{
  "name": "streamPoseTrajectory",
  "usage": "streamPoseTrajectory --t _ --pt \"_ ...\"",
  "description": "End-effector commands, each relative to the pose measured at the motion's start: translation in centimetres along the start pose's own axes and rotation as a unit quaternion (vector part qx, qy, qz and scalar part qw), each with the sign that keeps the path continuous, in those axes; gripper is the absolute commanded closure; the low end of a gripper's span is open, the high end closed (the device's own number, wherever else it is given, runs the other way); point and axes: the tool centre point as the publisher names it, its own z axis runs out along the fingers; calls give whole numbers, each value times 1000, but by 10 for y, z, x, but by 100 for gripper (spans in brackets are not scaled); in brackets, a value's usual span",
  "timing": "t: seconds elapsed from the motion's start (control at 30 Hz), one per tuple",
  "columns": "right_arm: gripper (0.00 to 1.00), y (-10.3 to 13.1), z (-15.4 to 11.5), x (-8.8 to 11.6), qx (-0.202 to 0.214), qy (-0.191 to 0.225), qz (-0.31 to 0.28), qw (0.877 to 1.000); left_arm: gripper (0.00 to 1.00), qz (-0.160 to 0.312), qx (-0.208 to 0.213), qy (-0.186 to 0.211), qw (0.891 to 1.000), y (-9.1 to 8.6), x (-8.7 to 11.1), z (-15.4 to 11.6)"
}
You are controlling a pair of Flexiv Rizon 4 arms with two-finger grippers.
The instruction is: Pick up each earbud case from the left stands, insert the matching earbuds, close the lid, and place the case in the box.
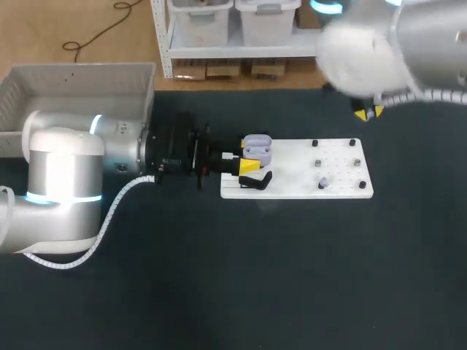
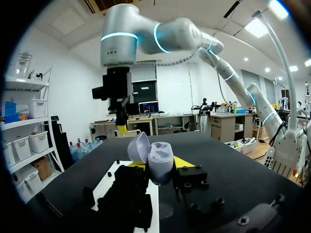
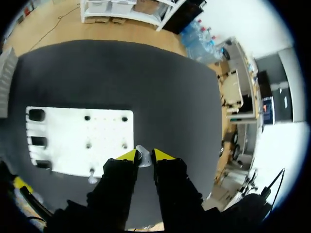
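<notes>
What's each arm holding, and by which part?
Left jaws: open earbud case, by its base's sides. Right jaws: an earbud; which part cannot be told.

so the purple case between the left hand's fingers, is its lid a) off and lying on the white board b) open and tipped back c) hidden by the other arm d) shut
b: in the left wrist view the purple case in the left hand has its lid standing open beside it on its hinge, and the moulded hollows inside the case are showing.
</notes>
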Motion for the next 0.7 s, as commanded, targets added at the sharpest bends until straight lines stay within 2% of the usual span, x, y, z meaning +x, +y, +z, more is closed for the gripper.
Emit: streamPoseTrajectory --t 0.03,0.2,0.7 --pt "100 0 -35 1 -41 66 12 997 100 1 -3 -1 1000 -1 1 0" --pt "100 -2 -47 15 -84 67 36 994 100 1 -3 -1 1000 -1 1 0" --pt "100 -2 -47 15 -84 67 36 994 100 1 -3 -1 1000 -1 1 0"
